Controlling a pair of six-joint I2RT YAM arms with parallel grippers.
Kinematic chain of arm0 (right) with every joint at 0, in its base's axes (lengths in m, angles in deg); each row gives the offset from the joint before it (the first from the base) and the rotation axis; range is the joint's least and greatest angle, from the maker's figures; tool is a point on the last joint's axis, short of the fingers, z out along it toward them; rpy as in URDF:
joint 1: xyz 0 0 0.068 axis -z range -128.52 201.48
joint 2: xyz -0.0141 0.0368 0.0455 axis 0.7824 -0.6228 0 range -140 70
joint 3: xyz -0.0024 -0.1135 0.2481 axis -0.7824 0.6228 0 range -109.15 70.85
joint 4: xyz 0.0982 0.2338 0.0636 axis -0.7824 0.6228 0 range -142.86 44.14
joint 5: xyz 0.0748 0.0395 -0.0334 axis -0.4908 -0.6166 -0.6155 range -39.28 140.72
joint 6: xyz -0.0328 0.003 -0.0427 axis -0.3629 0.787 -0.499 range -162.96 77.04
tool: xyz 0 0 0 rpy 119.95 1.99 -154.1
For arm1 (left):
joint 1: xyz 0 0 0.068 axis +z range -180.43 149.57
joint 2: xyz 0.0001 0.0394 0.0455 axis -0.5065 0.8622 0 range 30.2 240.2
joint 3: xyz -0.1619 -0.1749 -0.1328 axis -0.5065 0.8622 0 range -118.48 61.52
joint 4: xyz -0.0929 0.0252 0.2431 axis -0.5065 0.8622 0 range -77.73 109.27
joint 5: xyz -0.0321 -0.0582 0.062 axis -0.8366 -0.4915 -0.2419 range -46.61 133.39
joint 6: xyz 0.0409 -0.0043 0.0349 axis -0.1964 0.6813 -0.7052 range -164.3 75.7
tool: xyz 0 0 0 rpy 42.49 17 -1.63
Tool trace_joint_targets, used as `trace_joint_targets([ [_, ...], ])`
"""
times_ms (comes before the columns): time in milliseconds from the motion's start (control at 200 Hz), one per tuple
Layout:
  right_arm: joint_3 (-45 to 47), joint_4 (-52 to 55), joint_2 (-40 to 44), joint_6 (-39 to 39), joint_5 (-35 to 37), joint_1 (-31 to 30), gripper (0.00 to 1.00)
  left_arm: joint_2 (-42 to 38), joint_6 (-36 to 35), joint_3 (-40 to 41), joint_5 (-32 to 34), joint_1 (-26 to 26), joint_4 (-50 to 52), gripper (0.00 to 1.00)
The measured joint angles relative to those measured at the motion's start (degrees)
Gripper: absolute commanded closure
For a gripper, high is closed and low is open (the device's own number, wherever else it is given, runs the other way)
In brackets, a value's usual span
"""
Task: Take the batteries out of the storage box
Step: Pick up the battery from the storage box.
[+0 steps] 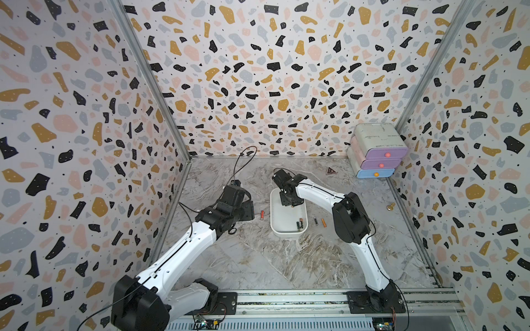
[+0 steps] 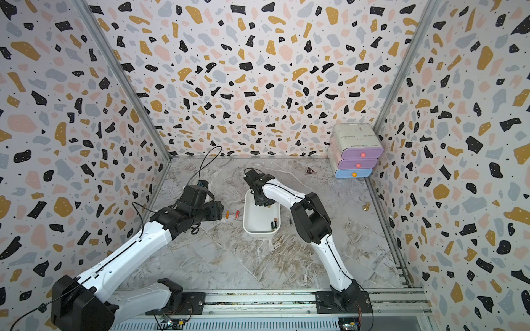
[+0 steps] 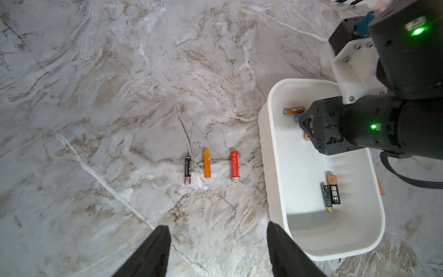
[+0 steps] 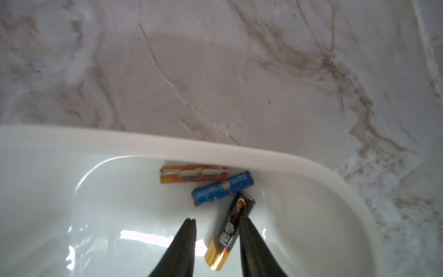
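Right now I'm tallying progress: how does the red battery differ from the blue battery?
Place: the red battery lies on the marble table, outside the storage box; the blue battery lies inside it, near an end wall.
Neighbours: the red battery lies in a spaced row with an orange battery and a black battery; the blue battery is crowded between a worn orange battery and a black-and-gold battery.
Shared: both lie flat, neither held.

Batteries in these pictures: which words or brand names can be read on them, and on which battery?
"金霸王": black-and-copper battery in the white plastic tray.
"南孚": black-and-gold battery in the same tray.
Too blurred to read: print on the red battery, black battery and orange battery on the marble table, and the blue battery in the tray.
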Motion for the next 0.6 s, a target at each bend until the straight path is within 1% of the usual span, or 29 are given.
trace_joint_targets([
  [75,0.0,0.22,-0.26,0.98,0.63,0.0,0.6,-0.31,-0.26,0.0,0.0,0.0,0.0,0.32],
  [275,0.74,-0.09,-0.26,3.69,1.66,0.0,0.6,-0.9,-0.7,0.15,-0.09,0.0,-0.22,0.31],
  [446,2.01,0.04,-0.2,5.95,1.73,-0.11,0.64,-0.72,-0.7,0.17,-0.55,0.0,-0.31,0.31],
  [601,4.9,-1.7,1.38,7.67,1.25,-0.11,0.72,-0.72,-0.76,0.17,-0.76,0.0,-0.35,0.31],
])
